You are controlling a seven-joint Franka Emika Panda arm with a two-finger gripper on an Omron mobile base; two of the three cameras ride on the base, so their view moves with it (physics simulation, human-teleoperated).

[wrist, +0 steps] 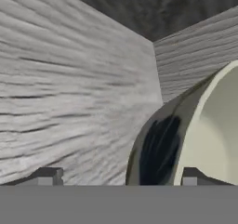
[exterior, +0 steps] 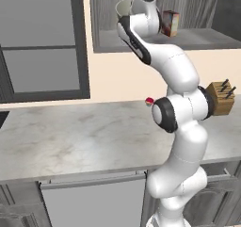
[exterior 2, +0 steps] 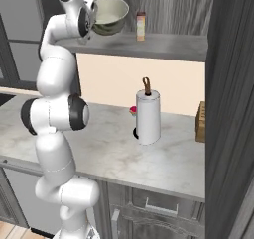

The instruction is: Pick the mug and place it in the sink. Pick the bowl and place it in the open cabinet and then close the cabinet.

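Observation:
The cream bowl (exterior 2: 111,15) with dark blotches is at the left end of the open cabinet's grey shelf (exterior 2: 163,44), tipped a little. My gripper (exterior 2: 94,21) is up inside the cabinet, right against the bowl's left side. In the hand view the two fingertips (wrist: 46,175) stand far apart, so the gripper (wrist: 120,176) is open, and the bowl's wall (wrist: 158,144) rises between them, closer to the right one. From the left, the hand hides most of the bowl (exterior: 123,7). The mug is out of view. A dark corner of the sink (exterior: 2,119) shows at the counter's left edge.
A small orange box (exterior 2: 141,26) stands on the shelf right of the bowl. The cabinet's door (exterior 2: 230,109) hangs open at the right. On the counter (exterior: 70,136) are a paper towel roll (exterior 2: 148,116), a knife block (exterior: 221,98) and a small red thing (exterior: 149,100).

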